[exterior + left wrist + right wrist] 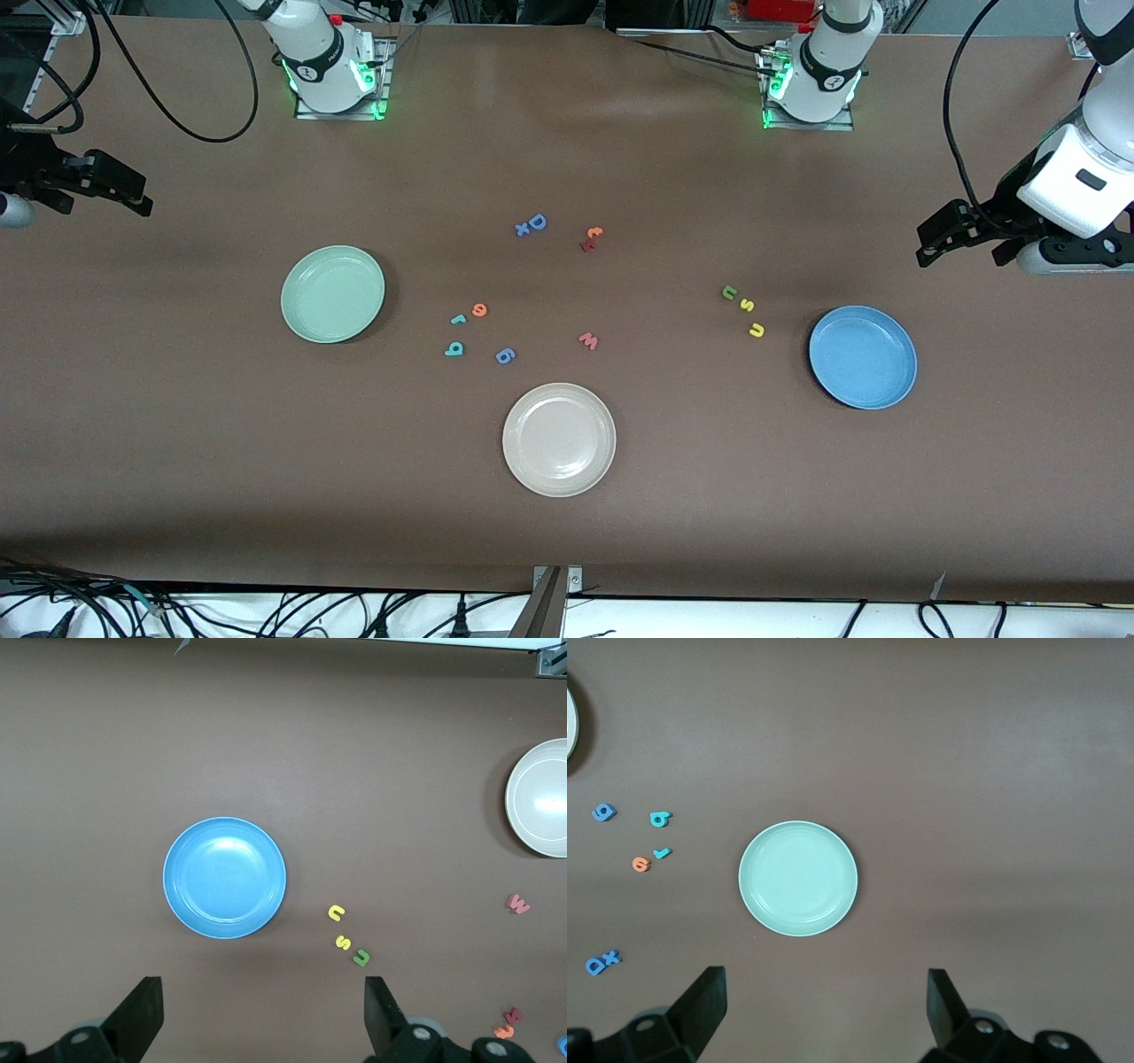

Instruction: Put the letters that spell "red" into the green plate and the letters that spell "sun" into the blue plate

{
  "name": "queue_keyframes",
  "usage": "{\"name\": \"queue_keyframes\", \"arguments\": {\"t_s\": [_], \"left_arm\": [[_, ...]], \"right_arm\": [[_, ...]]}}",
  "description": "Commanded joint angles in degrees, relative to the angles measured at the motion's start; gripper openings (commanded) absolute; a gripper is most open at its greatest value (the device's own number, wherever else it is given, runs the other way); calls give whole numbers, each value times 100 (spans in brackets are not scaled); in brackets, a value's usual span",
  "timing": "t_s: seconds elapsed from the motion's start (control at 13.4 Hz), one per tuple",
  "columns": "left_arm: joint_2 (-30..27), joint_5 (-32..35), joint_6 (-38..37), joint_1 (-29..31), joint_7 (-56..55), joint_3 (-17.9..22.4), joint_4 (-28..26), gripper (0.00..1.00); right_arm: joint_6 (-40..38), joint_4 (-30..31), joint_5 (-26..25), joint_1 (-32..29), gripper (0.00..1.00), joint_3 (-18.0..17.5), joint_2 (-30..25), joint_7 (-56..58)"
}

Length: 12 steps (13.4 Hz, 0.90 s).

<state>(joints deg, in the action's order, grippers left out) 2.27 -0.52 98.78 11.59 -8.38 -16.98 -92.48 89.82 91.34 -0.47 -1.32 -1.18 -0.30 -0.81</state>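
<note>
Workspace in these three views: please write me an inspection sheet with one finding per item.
Surface: brown table, no spills seen.
Job's things: green plate and blue plate hold nothing. Teal r, orange e, teal d lie on the table beside the green plate. Green n, yellow-orange s, yellow u lie beside the blue plate.
Clutter: beige-white plate; blue D and x; blue g; pink-red w; orange t touching a dark red letter.
Grippers: left hand open, up over its end of the table; right hand open, up over its end; both wait.
Cables: black cables by the bases and along the near edge.
Surroundings: two more white robot arms at the far edge, a red object behind them, a metal post at the near edge.
</note>
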Motion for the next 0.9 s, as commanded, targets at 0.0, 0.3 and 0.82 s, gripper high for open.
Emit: {"name": "queue_keyframes", "arguments": {"t_s": [0.0,0.3,0.82], "left_arm": [[-16,-203,-60,28,-5,-33,-6,100],[-8,-203,-60,28,-14,-24,-6,100],[-16,-203,-60,28,-6,-24,2,100]], "right_arm": [[-140,-46,73,-35,100,3,-14,20],[-211,-55,82,-35,100,-6,-22,-16],[-220,-55,82,-35,100,-6,-40,-24]]}}
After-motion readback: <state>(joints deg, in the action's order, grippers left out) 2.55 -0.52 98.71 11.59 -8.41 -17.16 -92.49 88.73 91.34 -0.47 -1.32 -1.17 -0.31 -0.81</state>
